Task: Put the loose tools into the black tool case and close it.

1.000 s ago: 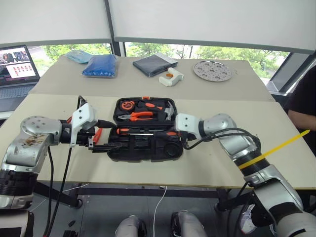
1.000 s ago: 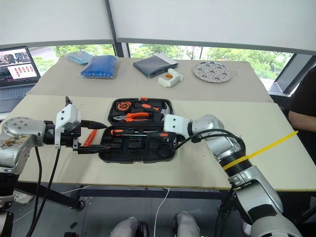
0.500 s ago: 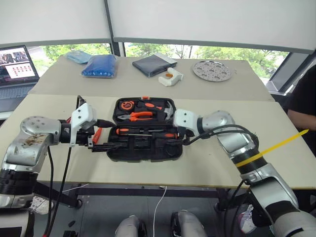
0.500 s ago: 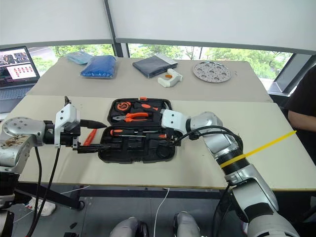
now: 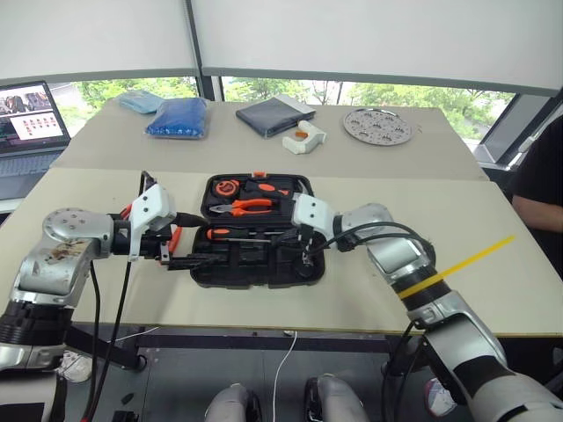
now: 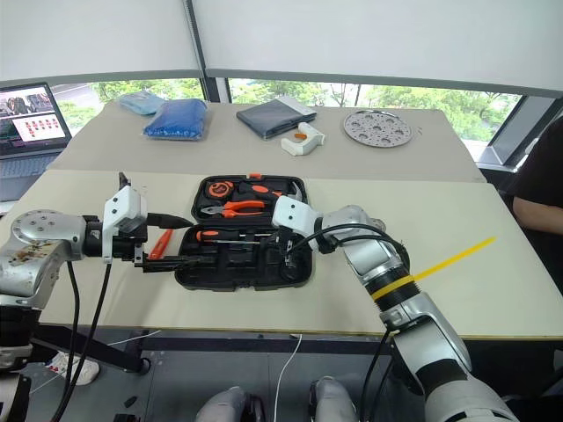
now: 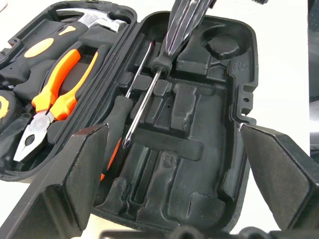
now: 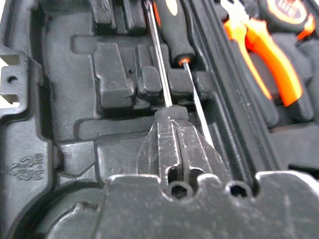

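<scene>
The black tool case [image 5: 264,280] lies open in the middle of the near table. Its far half holds orange-handled pliers [image 5: 246,206], a tape measure and a hammer. My right gripper [image 5: 302,255] is shut over the near half, its tips [image 8: 169,117] against the black handle end of a slim screwdriver [image 7: 142,107] lying in the recesses. Beside it lies a second screwdriver [image 8: 174,30] with a black-orange handle. My left gripper [image 5: 195,240] stands open at the case's left edge, a finger on either side of the rim. An orange loose tool [image 6: 161,243] lies on the table behind that gripper.
A laptop sits beyond the table's left edge, and on the far table sit a blue bag [image 5: 179,116], a dark navy pouch [image 5: 271,114], a small white holder [image 5: 303,137] and a perforated metal disc [image 5: 377,125]. A person [image 5: 538,176] stands at the right edge.
My right gripper has slid left over the case's near half and its fingers have shut. The left gripper has stayed where it was, still open.
</scene>
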### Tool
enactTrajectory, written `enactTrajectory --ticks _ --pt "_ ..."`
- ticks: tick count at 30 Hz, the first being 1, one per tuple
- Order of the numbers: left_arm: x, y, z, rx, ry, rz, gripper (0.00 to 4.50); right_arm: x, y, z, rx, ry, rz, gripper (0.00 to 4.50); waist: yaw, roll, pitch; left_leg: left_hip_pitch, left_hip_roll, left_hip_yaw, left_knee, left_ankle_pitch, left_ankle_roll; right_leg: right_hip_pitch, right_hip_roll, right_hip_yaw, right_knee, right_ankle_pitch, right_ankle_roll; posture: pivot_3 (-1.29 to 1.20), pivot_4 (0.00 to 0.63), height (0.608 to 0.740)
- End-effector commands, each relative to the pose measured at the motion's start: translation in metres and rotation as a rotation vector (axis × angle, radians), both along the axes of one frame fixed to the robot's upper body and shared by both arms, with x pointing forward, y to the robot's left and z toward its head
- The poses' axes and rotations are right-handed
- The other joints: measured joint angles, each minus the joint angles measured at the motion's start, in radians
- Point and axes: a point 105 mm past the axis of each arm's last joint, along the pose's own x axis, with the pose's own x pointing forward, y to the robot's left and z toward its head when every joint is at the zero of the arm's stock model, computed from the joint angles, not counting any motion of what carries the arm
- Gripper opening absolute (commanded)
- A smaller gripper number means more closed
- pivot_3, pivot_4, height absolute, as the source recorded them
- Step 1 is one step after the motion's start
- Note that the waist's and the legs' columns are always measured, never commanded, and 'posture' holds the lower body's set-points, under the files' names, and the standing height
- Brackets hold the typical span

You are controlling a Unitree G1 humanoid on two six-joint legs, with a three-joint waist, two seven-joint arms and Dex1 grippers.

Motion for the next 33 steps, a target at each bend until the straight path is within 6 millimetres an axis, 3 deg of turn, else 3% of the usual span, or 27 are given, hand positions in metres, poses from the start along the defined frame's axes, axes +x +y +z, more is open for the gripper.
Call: enactTrajectory --ticks 1,4,8,13,16,19,22,25,26,29,30,33 --pt "-0.001 -0.003 0.007 -0.004 -0.04 -0.008 4.5 0.002 0.001 -0.023 -0.084 0.005 -0.008 0.09 -0.006 0.0 0.0 0.001 0.0 0.0 0.0 0.0 0.0 0.0 0.0 0.0 0.0 0.0 0.0 0.0 0.15 0.718" --pt "-0.002 -0.002 0.006 -0.005 -0.037 -0.002 4.5 0.001 0.002 -0.028 -0.081 0.02 -0.011 0.09 -0.014 0.0 0.0 0.005 0.0 0.001 0.0 0.0 -0.004 0.003 0.0 0.002 0.002 -0.001 0.0 0.0 0.15 0.718" --pt "-0.003 0.003 0.004 -0.009 -0.031 0.026 4.5 -0.006 0.006 -0.016 -0.023 0.034 0.019 0.09 -0.013 0.0 0.0 0.007 0.0 0.001 0.0 0.001 -0.007 0.003 0.0 0.005 0.007 -0.002 -0.002 0.0 0.15 0.718" --pt "-0.004 0.012 0.002 -0.03 -0.036 0.092 4.5 -0.008 0.018 0.027 0.165 -0.008 0.012 0.09 -0.013 0.0 0.0 0.006 0.001 0.001 0.0 0.001 -0.007 0.001 0.0 0.008 0.008 -0.003 -0.004 0.0 0.15 0.718" --pt "-0.006 0.024 0.004 -0.049 -0.038 0.177 4.5 -0.017 0.009 0.057 0.327 0.063 0.006 0.09 -0.013 0.0 0.0 0.002 0.001 0.001 0.0 0.002 -0.005 -0.004 0.0 0.009 0.008 -0.001 -0.007 0.0 0.15 0.718" --pt "-0.013 0.049 0.007 -0.14 -0.029 0.359 4.5 -0.043 -0.015 0.079 0.412 0.147 0.058 0.81 -0.011 0.0 0.0 0.001 0.001 0.0 -0.002 0.003 -0.005 -0.005 0.0 0.009 0.008 0.001 -0.011 0.0 0.15 0.718" --pt "-0.026 0.075 0.001 -0.192 -0.011 0.539 4.5 -0.074 -0.034 0.094 0.454 0.203 0.128 1.82 -0.007 0.0 0.0 0.0 0.0 -0.001 -0.003 0.002 -0.005 -0.004 0.0 0.009 0.005 0.001 -0.01 0.0 0.15 0.718" --pt "-0.043 0.103 -0.012 -0.195 0.003 0.732 4.5 -0.093 -0.051 0.098 0.447 0.216 0.137 2.77 -0.005 0.0 0.0 0.001 0.0 -0.002 -0.007 0.002 -0.005 -0.004 0.0 0.009 0.002 0.001 -0.01 0.0 0.15 0.718" --pt "-0.05 0.11 -0.017 -0.198 0.016 0.787 4.5 -0.097 -0.056 0.098 0.437 0.217 0.131 3.29 -0.005 0.0 0.0 0.002 0.0 -0.002 -0.009 0.002 -0.005 -0.004 0.0 0.009 0.0 0.001 -0.01 0.0 0.15 0.718" --pt "-0.066 0.121 -0.034 -0.184 0.06 0.88 4.5 -0.105 -0.062 0.096 0.421 0.213 0.112 4.0 -0.005 -0.001 0.0 0.005 0.0 -0.002 -0.012 -0.002 -0.012 -0.001 -0.001 0.01 -0.001 -0.002 -0.005 0.0 0.15 0.718" --pt "-0.069 0.122 -0.038 -0.172 0.07 0.9 4.5 -0.107 -0.063 0.095 0.418 0.213 0.11 4.49 -0.002 -0.001 0.0 0.006 0.0 -0.002 -0.014 -0.002 -0.013 0.0 -0.002 0.01 -0.001 -0.003 -0.005 0.0 0.15 0.718" --pt "-0.064 0.112 -0.042 -0.171 0.113 0.902 4.5 -0.114 -0.06 0.093 0.416 0.214 0.109 4.49 0.013 -0.001 0.0 0.009 0.0 -0.002 -0.016 -0.001 -0.017 0.001 -0.005 0.01 -0.001 -0.003 -0.005 0.0 0.15 0.718"
